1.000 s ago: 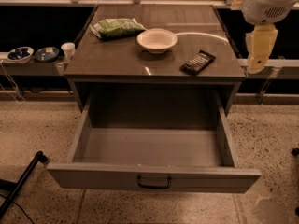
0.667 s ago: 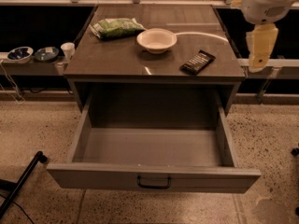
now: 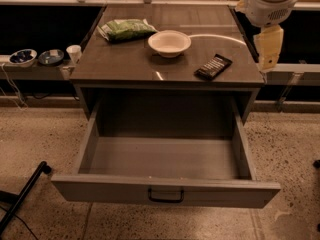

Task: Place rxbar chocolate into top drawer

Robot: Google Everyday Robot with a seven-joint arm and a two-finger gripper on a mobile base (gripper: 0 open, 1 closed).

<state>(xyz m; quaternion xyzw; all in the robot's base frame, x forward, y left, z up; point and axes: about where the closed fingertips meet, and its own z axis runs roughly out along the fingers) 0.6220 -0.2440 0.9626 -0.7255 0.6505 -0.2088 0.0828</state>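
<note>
The rxbar chocolate (image 3: 213, 66) is a small flat black bar with white lettering. It lies on the cabinet top (image 3: 125, 64) near the front right corner. The top drawer (image 3: 165, 159) is pulled wide open below it, and its grey inside looks empty. Its front panel has a small dark handle (image 3: 165, 196) at the centre. My gripper (image 3: 268, 59) hangs from the white arm at the upper right. It is just off the cabinet's right edge, to the right of the bar and above it, and holds nothing.
A white bowl (image 3: 169, 42) and a green crinkled snack bag (image 3: 125, 29) sit further back on the top. Small bowls (image 3: 22, 57) and a white cup (image 3: 74, 52) stand on a low ledge at the left. A black pole (image 3: 22, 196) lies on the floor at the lower left.
My gripper has shifted slightly left, towards the cabinet's right edge. The bar, the bowl and the drawer have not moved.
</note>
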